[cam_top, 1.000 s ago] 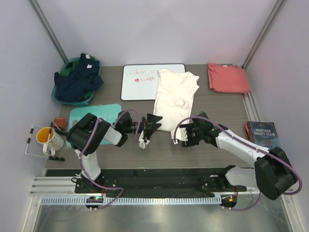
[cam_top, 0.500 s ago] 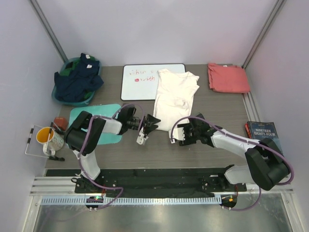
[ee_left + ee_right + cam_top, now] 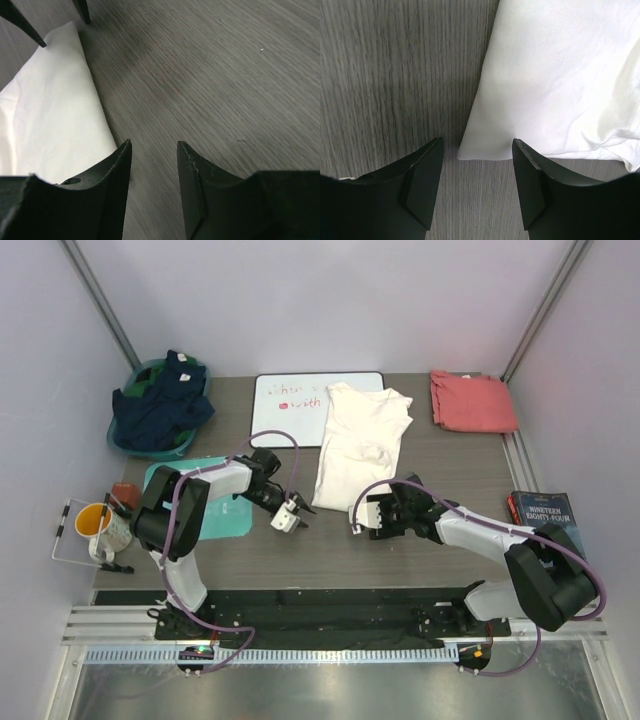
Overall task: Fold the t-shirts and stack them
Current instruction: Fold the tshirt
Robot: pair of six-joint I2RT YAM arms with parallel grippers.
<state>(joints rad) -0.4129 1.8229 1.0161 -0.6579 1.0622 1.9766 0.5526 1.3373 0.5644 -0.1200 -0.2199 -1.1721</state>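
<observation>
My right claw (image 3: 362,520) stands open, fingers spread. The near corner of the cream-white t-shirt (image 3: 560,75) lies between their tips, and the rest of the cloth stretches ahead and off to the right of it. Whether those fingers touch the table (image 3: 420,550) I cannot tell. My left claw (image 3: 152,145) is open too, with nothing in it, over bare wood. The same shirt's edge lies just beside one of its fingers and runs on ahead. The salmon-red t-shirt (image 3: 472,400) lies flat far ahead of my right claw, apart from the cream one.
</observation>
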